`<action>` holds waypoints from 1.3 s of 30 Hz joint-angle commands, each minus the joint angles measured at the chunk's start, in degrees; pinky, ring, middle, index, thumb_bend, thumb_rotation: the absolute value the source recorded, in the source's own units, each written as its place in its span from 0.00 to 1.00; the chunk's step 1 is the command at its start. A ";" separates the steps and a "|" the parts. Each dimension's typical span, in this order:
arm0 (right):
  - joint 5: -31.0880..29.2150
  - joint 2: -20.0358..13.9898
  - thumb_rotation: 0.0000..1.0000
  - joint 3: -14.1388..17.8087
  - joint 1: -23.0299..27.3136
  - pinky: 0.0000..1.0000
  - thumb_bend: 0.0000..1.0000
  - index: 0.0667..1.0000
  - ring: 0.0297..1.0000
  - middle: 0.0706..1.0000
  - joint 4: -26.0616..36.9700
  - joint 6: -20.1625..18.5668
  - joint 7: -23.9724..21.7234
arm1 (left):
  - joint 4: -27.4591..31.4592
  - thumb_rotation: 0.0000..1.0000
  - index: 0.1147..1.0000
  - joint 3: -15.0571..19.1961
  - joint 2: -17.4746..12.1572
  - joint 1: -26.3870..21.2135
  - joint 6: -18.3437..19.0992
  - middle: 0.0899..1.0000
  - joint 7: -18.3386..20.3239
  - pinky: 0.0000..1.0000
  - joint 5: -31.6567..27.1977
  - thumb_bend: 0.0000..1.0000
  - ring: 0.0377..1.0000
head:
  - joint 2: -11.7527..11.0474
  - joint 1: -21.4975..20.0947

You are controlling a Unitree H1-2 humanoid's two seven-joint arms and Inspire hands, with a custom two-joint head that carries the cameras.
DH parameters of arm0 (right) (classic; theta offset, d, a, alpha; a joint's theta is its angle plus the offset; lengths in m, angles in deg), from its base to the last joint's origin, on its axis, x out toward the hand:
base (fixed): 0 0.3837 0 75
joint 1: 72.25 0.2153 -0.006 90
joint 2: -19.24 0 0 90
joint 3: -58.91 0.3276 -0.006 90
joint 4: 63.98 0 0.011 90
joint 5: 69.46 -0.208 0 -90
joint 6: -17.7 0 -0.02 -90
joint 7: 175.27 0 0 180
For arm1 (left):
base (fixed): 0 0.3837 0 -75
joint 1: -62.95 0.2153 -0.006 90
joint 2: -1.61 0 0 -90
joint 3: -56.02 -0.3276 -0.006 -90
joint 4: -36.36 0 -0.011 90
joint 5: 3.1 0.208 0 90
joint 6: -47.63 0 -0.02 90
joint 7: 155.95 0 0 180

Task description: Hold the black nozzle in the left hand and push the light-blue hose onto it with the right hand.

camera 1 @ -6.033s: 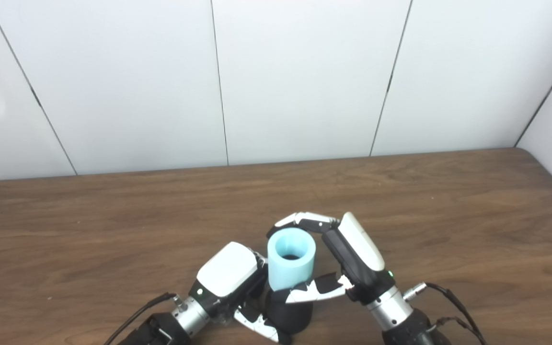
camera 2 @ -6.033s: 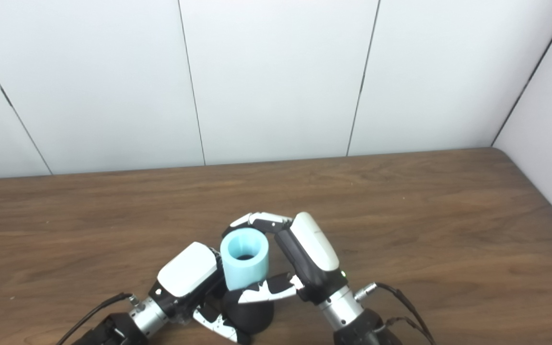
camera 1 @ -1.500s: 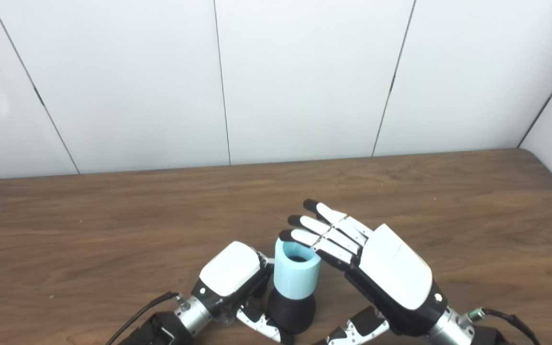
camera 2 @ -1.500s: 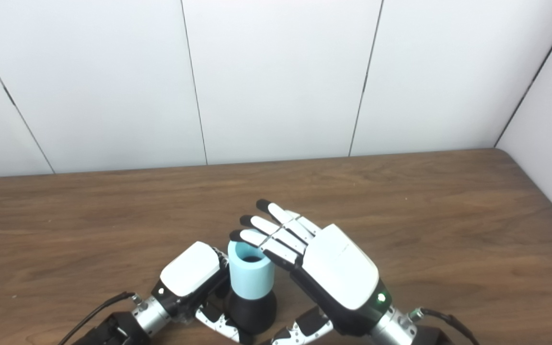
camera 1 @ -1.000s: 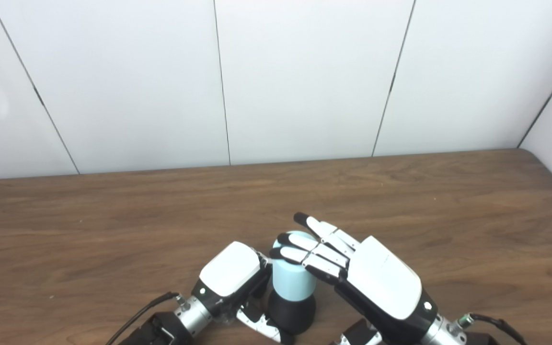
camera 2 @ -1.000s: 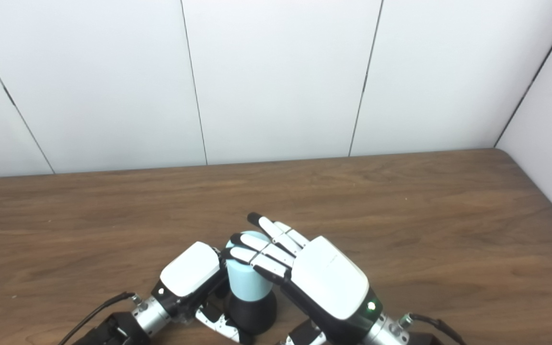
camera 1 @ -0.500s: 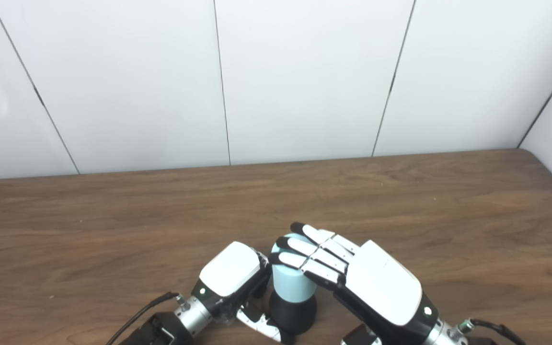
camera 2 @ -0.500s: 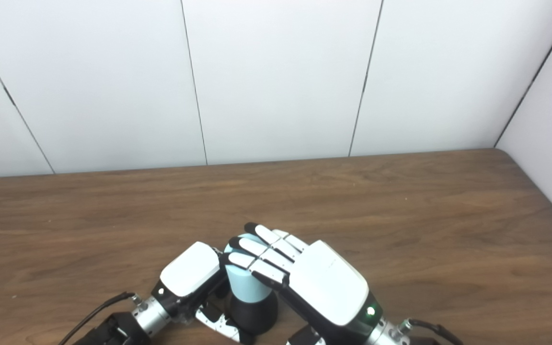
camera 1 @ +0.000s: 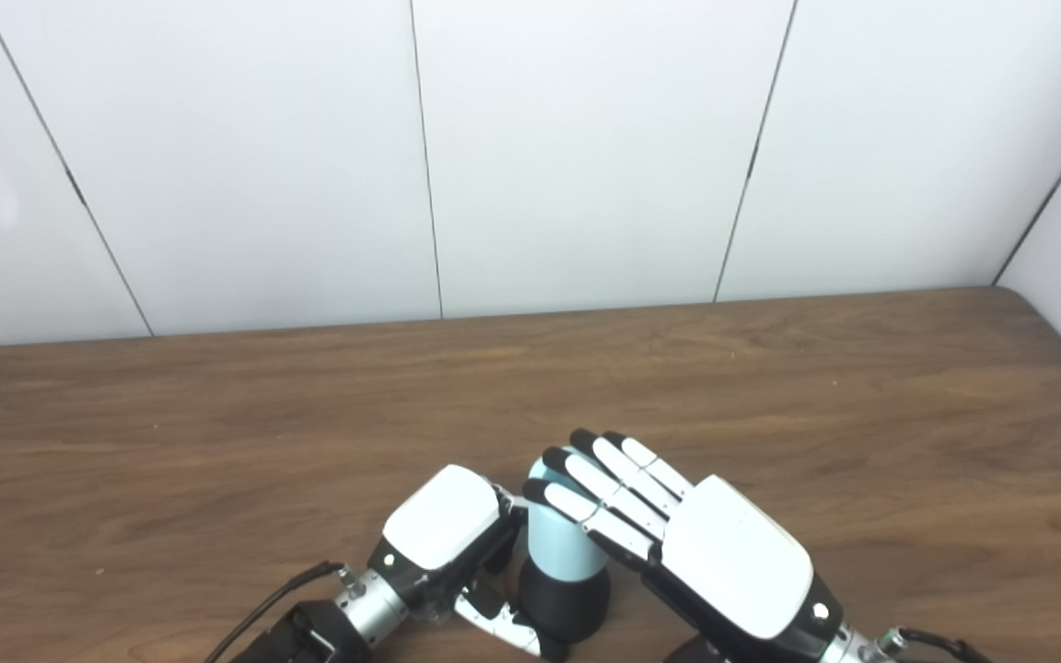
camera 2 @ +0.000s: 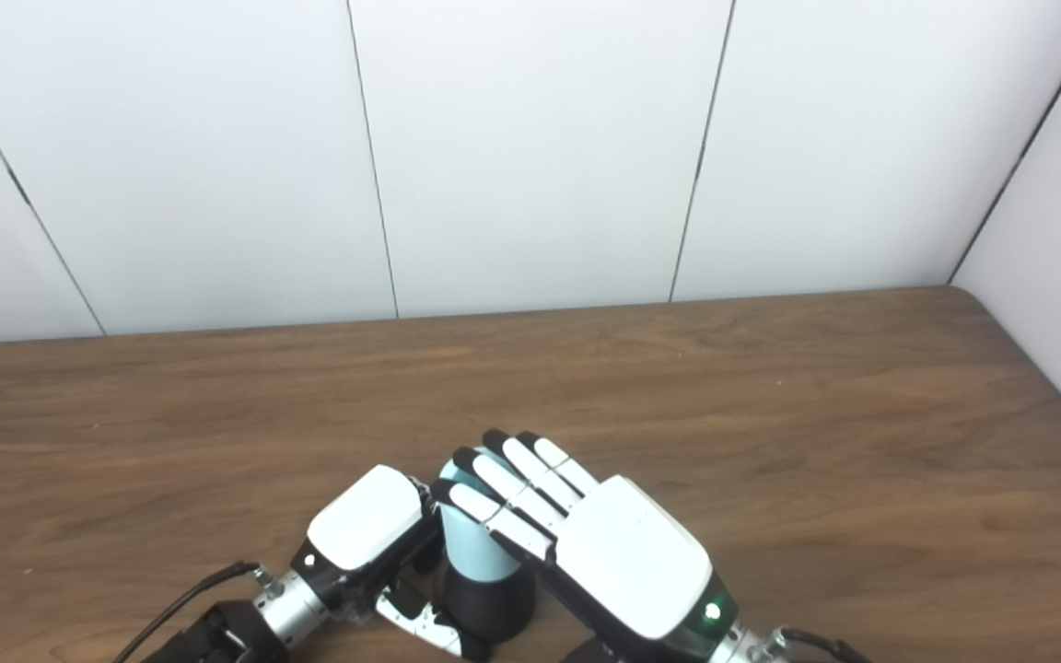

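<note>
The right hand [camera 1: 678, 543] lies flat and released, grasping nothing, its fingers [camera 1: 600, 483] spread side by side across the top of the upright light-blue cylindrical hose [camera 1: 560, 543]. A flat palm suits pressing straight down on the hose's rim, so this looks like the seating push itself. The left hand [camera 1: 446, 539], low in the frame just left of centre, is curled around the black rounded nozzle [camera 1: 563, 608] that stands on the brown wooden worktop [camera 1: 217, 442]; its fingers [camera 1: 494, 629] wrap the nozzle's base, most likely to brace it against the downward load. The hose stands directly on the nozzle, its lower end meeting the black shoulder, so it appears largely pushed home, though how deep it sits inside cannot be seen.

The left eye view shows more of the hose's side wall between the two hands. The right eye view shows the green light on the right wrist [camera 2: 707, 610] and more of the white panelled wall [camera 2: 530, 157] at the right corner.
</note>
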 commanded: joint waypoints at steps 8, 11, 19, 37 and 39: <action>3.10 -1.84 0.82 -1.01 -1.88 0.93 0.90 0.89 1.00 0.97 -3.38 -1.38 -3.98 | -1.55 0.00 0.41 -1.82 -1.15 2.37 0.66 0.42 4.28 0.16 2.28 0.52 0.19 | 0.11 -0.06; 2.83 -1.90 0.82 -1.13 -1.79 0.91 0.90 0.89 0.99 0.96 -3.49 -1.20 -3.48 | -1.66 0.00 0.41 -1.85 -1.14 2.32 0.46 0.42 4.22 0.16 2.17 0.52 0.19 | 0.09 -0.05; -5.95 0.26 0.76 -0.06 -0.81 0.93 0.88 0.96 1.00 0.99 -4.71 0.41 4.74 | -2.63 0.00 0.42 -1.95 -0.71 1.97 0.12 0.35 3.48 0.16 2.27 0.52 0.20 | -0.58 -0.26; -36.24 7.65 0.81 4.94 11.00 1.00 0.94 1.00 1.00 1.00 -7.04 6.38 13.24 | -4.43 0.00 0.42 -2.48 0.35 1.12 0.99 0.32 3.28 0.17 2.88 0.52 0.21 | -1.75 -0.33; -36.47 8.04 0.80 5.13 10.91 1.00 0.95 1.00 1.00 1.00 -6.87 6.16 13.25 | -4.47 0.00 0.42 -2.51 0.33 1.05 1.06 0.32 3.38 0.18 2.97 0.52 0.21 | -1.77 -0.31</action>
